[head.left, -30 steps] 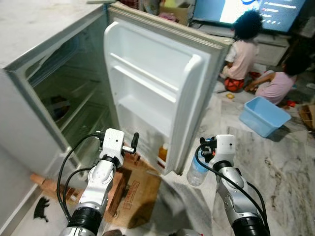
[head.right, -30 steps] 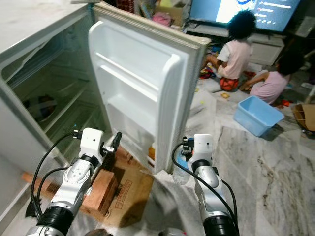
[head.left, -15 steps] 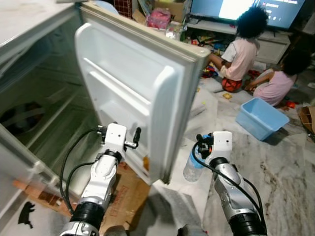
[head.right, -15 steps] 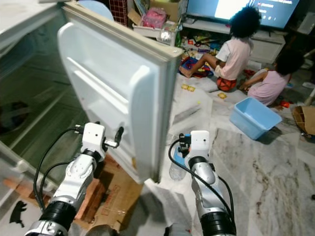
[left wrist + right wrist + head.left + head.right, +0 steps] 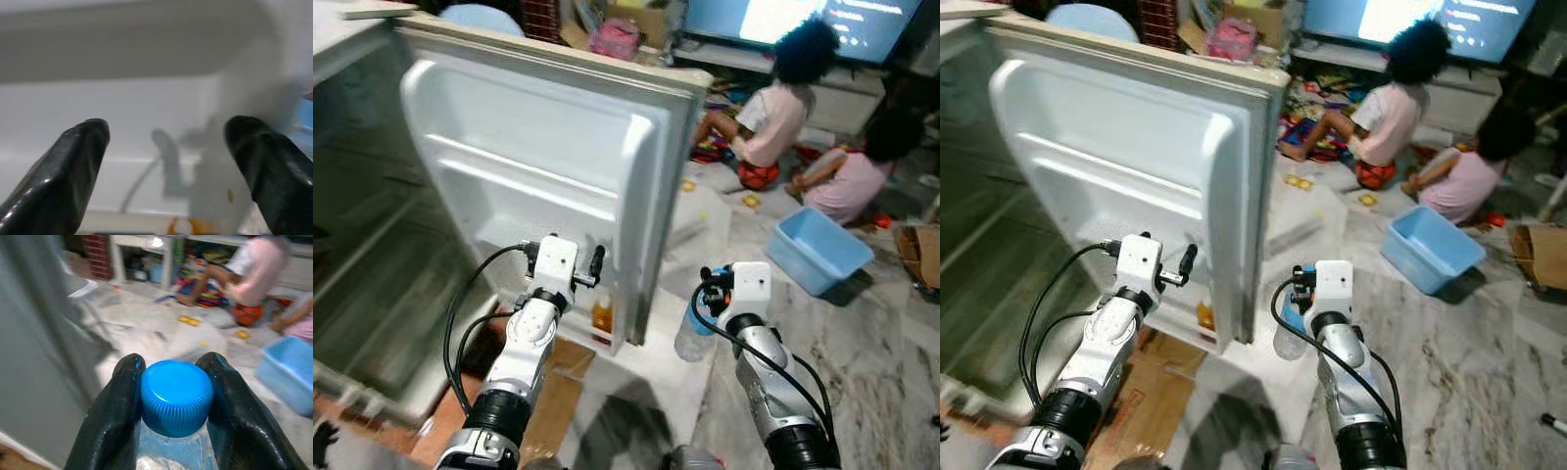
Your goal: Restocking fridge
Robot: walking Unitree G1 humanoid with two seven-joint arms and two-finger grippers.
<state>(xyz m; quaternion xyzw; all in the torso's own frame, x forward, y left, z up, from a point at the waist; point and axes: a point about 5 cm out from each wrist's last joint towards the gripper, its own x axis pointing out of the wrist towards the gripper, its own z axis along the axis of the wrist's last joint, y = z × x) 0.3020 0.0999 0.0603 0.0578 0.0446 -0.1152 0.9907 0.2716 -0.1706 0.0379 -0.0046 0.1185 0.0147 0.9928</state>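
Note:
The fridge stands open on my left, its white door swung out in front of me with its inner shelves facing me. A small amber bottle stands in the door's bottom shelf. My left gripper is open just in front of that lower shelf; in the left wrist view its fingers are spread wide with nothing between them. My right gripper is shut on the blue cap of a clear water bottle, which hangs upright to the right of the door's edge.
Two people sit on the marble floor beyond the door, near a TV screen. A light blue tub lies on the floor at right, and a cardboard box is further right. Flattened cardboard lies below the fridge.
The camera has swung right, so the fridge interior slid off left and the door's inside faces me more squarely. The left gripper sits closer to the door's lower shelf. The right gripper still holds the bottle.

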